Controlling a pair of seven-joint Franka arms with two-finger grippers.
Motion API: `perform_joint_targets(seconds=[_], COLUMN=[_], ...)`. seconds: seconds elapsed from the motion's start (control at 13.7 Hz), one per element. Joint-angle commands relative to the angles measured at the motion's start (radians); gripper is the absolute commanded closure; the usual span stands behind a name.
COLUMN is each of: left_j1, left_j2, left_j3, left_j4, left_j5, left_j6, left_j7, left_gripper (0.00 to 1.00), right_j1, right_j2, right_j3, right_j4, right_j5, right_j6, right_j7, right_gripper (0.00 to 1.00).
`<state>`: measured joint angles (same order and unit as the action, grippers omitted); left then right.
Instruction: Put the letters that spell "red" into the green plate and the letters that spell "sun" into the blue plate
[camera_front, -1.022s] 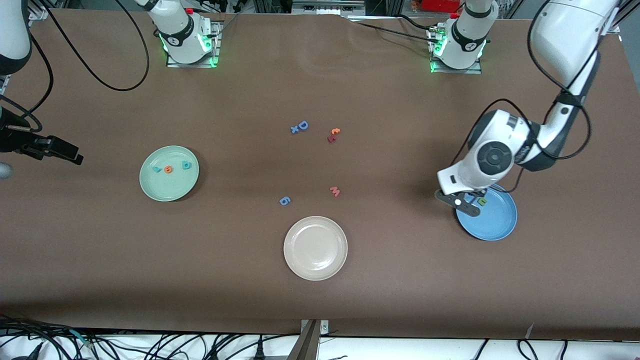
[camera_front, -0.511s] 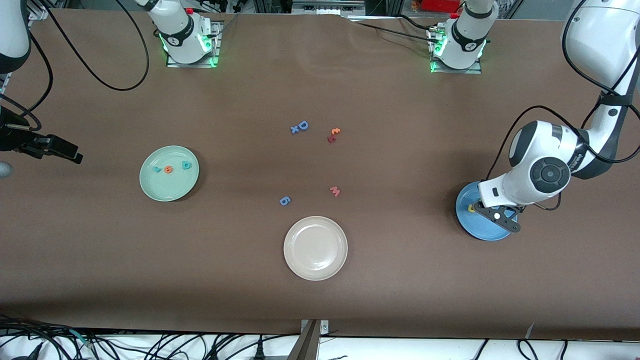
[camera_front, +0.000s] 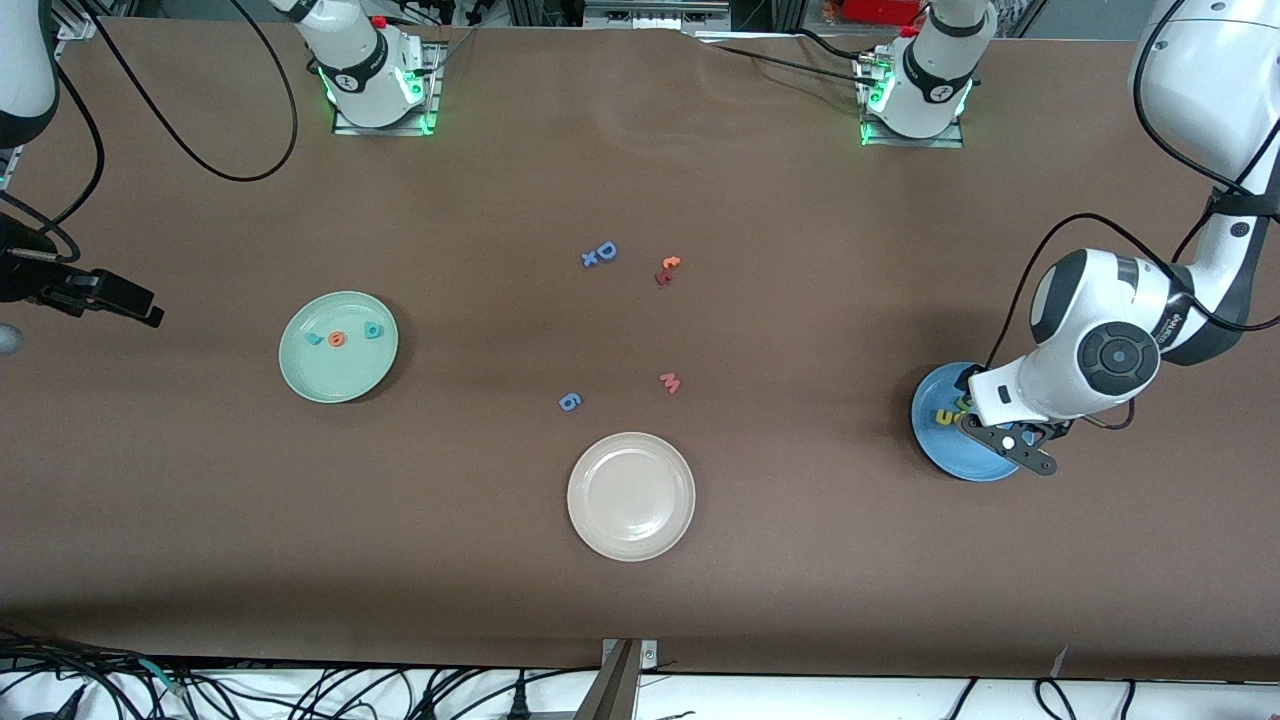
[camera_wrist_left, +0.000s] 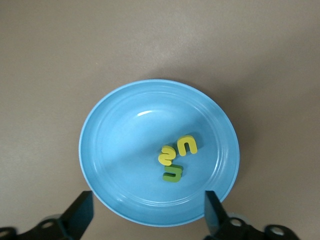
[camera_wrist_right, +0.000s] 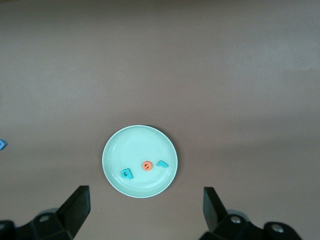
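Observation:
The blue plate (camera_wrist_left: 105, 135) holds the yellow "s" (camera_wrist_left: 166, 155), the yellow u/n shape (camera_wrist_left: 188, 145) and the dark green u/n shape (camera_wrist_left: 173, 172), all close together. My left gripper (camera_wrist_left: 148, 212) hangs open over the plate's rim with nothing between its fingers; in the front view the left gripper (camera_front: 1008, 442) covers part of the blue plate (camera_front: 930, 440). The green plate (camera_front: 300, 378) holds the teal "r" (camera_front: 314, 338), orange "e" (camera_front: 337, 339) and teal "d" (camera_front: 372, 331). My right gripper (camera_wrist_right: 145, 205) waits open, high over the table beside the green plate (camera_wrist_right: 112, 150).
A cream-beige plate (camera_front: 631, 495) sits nearest the front camera, mid-table. Loose letters lie around the table's middle: a blue D (camera_front: 606, 250), a red-orange pair (camera_front: 667, 270), a pink m/w (camera_front: 670, 382) and a blue 6 (camera_front: 569, 402).
My left gripper has swung across the blue plate toward the left arm's end of the table and opened. A yellow letter now shows in the plate beside the green one. The right arm has not moved.

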<state>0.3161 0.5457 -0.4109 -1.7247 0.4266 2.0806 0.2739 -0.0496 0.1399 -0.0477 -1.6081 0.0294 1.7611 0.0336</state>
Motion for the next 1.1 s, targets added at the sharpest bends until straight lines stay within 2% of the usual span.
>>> perform_joint_targets(seconds=[0.0,0.37,0.51,0.73,0.8,0.95,1.02], left_j1=[-0.006,-0.130,-0.187,-0.267,-0.308,-0.460,-0.479], left_j2=[-0.003,-0.003,-0.003,-0.018,-0.030,-0.070,-0.090], left_j3=[-0.011,-0.016,-0.017,0.013,0.059,0.253,0.285], left_j4=[0.072,0.220,0.238,0.238,0.237,0.235,0.231], left_j5=[-0.029,-0.031,-0.031,-0.052,-0.095,-0.181,-0.210], left_j6=[-0.094,-0.324,-0.376,-0.398,-0.399,-0.399,-0.399], left_j7=[-0.066,-0.221,-0.309,-0.337,-0.337,-0.326,-0.321], left_gripper=[0.00,0.00,0.00,0.00,0.00,0.00,0.00], right_j1=[-0.004,-0.004,-0.004,-0.004,-0.004,-0.004,-0.004], right_j2=[-0.008,-0.010,-0.016,-0.014,-0.014,-0.016,-0.016], right_j3=[0.002,0.002,0.002,0.002,0.002,0.000,0.000], right_j4=[-0.004,-0.004,-0.004,0.000,0.003,0.005,0.005], right_j5=[-0.003,-0.003,-0.006,-0.014,-0.014,-0.016,-0.016], right_j6=[-0.014,-0.014,-0.022,-0.037,-0.038,-0.038,-0.038], right_j7=[0.008,0.008,0.008,0.006,0.003,-0.006,-0.008], right_gripper=[0.00,0.00,0.00,0.00,0.00,0.00,0.00])
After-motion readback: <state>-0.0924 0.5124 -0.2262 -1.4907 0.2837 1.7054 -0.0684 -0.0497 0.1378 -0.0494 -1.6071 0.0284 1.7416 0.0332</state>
